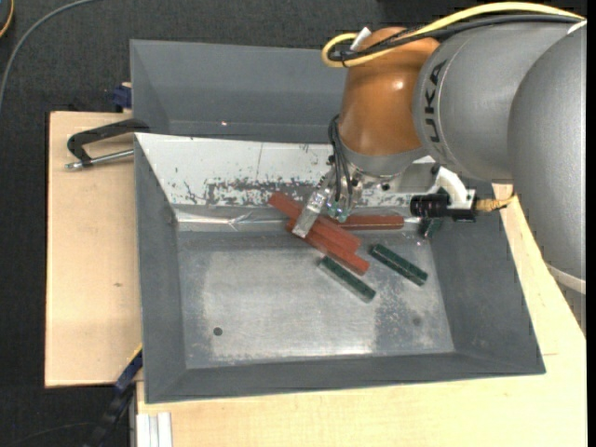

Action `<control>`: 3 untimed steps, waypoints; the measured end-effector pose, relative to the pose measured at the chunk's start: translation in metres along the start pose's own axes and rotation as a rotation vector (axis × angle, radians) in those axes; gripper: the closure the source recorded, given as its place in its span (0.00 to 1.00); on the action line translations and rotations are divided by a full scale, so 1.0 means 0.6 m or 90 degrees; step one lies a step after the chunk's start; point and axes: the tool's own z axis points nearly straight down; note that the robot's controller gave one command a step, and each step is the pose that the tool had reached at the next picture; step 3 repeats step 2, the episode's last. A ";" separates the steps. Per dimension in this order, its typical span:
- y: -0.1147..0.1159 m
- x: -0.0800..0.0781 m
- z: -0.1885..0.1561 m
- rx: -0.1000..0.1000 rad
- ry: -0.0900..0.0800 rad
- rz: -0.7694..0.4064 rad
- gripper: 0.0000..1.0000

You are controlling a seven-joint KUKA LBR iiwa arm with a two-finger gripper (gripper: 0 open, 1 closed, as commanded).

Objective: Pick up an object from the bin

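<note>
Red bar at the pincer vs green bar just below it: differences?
Colour: the red bar is reddish-brown, the green bar dark green. Size: the red bar looks longer and wider than the green bar. Position: the pincer sits over the red bar's upper part; the green bar lies clear of it. Shared: both are flat straight bars on the bin floor, slanting down to the right.

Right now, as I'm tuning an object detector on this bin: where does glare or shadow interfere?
In the camera view, bright glare washes the bin's back wall, left of the gripper; a softer sheen lies on the floor; the red-brown bars and dark green bars lie below the strongest glare and stand out plainly.
</note>
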 end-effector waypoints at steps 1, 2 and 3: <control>0.003 -0.002 -0.034 -0.001 0.000 -0.001 1.00; 0.005 -0.002 -0.041 0.000 0.000 -0.002 1.00; 0.005 -0.002 -0.041 0.000 0.000 -0.002 1.00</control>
